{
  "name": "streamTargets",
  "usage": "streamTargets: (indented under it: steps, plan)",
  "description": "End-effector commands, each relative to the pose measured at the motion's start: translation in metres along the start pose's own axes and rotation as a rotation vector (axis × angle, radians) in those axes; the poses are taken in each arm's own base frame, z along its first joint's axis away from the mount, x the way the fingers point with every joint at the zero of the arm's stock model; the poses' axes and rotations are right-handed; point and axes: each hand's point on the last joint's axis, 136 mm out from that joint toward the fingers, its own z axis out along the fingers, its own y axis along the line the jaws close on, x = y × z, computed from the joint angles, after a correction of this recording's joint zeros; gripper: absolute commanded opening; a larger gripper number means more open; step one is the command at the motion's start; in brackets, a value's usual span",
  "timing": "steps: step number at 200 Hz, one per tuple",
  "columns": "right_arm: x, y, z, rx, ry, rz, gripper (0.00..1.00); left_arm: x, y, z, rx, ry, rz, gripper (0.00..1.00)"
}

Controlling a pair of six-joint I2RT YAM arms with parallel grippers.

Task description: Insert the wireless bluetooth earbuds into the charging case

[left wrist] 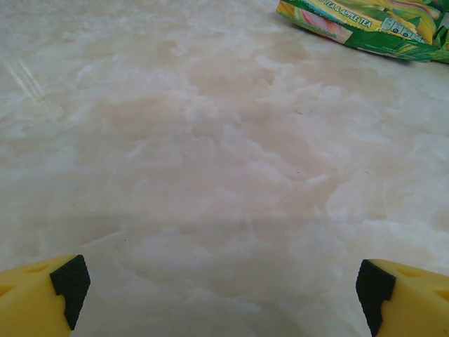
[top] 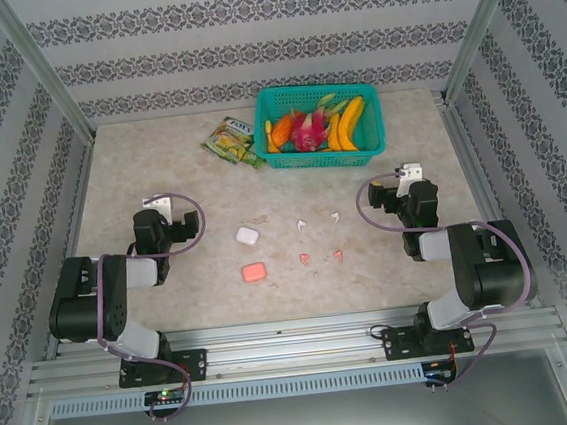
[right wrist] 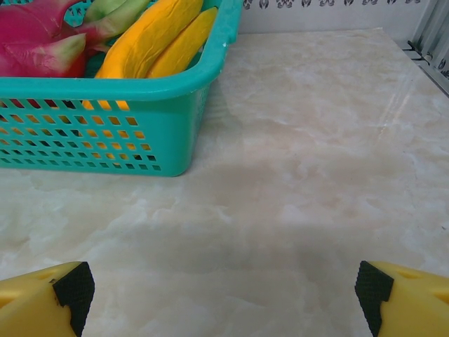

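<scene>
On the marble table a white charging case (top: 247, 236) and a pink case (top: 254, 273) lie between the two arms. To their right lie two whitish earbuds (top: 301, 225) (top: 334, 218) and, nearer, two pink-red earbuds (top: 305, 259) (top: 338, 256). My left gripper (top: 162, 202) hangs at the left, well away from the cases. My right gripper (top: 407, 174) hangs at the right, apart from the earbuds. In the wrist views both grippers (left wrist: 221, 291) (right wrist: 221, 289) stand wide open over bare tabletop with nothing between their yellow fingers (left wrist: 42, 295) (right wrist: 42, 295).
A teal basket (top: 371, 114) of toy fruit stands at the back centre, its wall (right wrist: 105, 133) close ahead-left of the right gripper. A green snack packet (top: 231, 142) lies left of it, also the packet (left wrist: 365, 24) ahead-right of the left gripper. Metal frame posts flank the table.
</scene>
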Motion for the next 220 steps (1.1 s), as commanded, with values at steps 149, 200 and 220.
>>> streamTargets:
  steps: [149,200,220]
  plan:
    - [-0.08,-0.05,-0.073,0.352,0.021,0.436,0.98,-0.088,0.023,-0.036,-0.148,0.056,-0.282,1.0]
    - [-0.096,0.015,-0.093,-0.001,0.161,0.524,0.98,-0.08,0.0,-0.064,-0.086,0.224,-0.531,1.0]
    - [-0.077,0.061,-0.101,-0.107,0.35,0.483,0.93,-0.066,-0.007,-0.076,-0.07,0.294,-0.599,1.0]
